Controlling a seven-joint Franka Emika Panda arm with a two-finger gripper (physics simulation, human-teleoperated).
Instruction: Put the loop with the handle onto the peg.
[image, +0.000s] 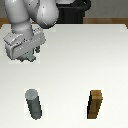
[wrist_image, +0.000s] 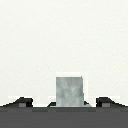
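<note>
The peg (image: 34, 103) is a short upright grey cylinder near the front of the white table, on the exterior view's left. My gripper (image: 25, 56) hangs above the table, well behind the peg. The hand partly hides its fingers in the exterior view. In the wrist view a grey flat piece, the handle of the loop with the handle (wrist_image: 69, 91), sits between the dark fingers (wrist_image: 20, 102) of my gripper (wrist_image: 64, 103), lifted off the table. The ring part is hidden.
A brown wooden square-sided block (image: 96, 105) stands upright near the front on the exterior view's right, level with the peg. The white table (image: 75, 60) runs to a dark edge at the back.
</note>
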